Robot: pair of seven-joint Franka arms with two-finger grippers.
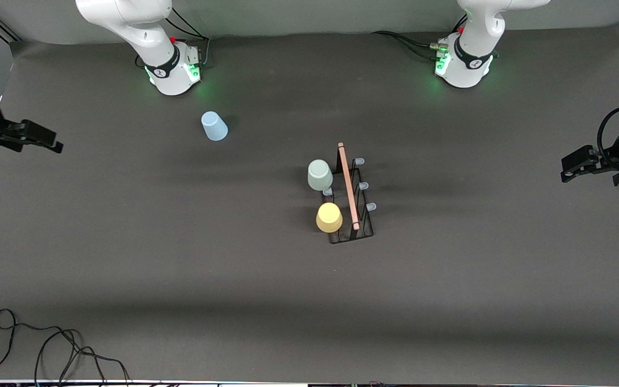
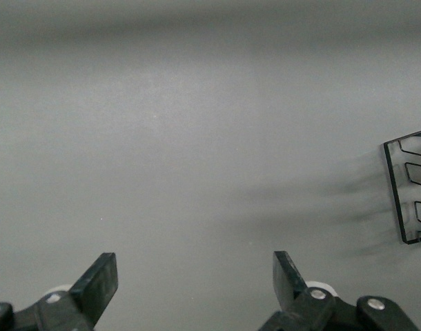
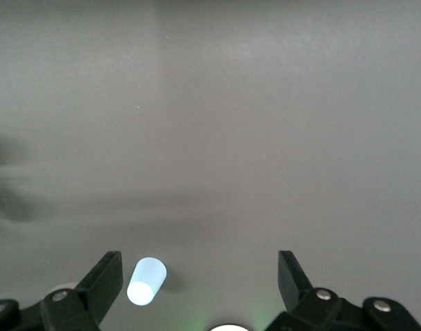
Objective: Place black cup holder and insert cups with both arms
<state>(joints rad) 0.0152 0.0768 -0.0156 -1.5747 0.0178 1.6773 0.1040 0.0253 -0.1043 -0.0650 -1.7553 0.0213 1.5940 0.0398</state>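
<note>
While standing mid-tabletop (image 1: 127, 258), black cup holder (image 1: 351, 193) carries pale green cup (image 1: 319, 174) and yellow cup (image 1: 329, 217) on pegs toward the right arm's end. Light blue cup (image 1: 214, 126) upside down near right arm's base, apart from the rack. Left pincer (image 1: 570, 167) and right pincer (image 1: 51, 141) both spread, empty, raised over opposite tabletop ends.

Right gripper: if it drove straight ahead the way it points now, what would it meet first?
The open right gripper looks down at bare table mat; the light blue cup sits well off-centre on the table, showing close by the left finger. Probably the mat first, though depth is unclear.
</note>
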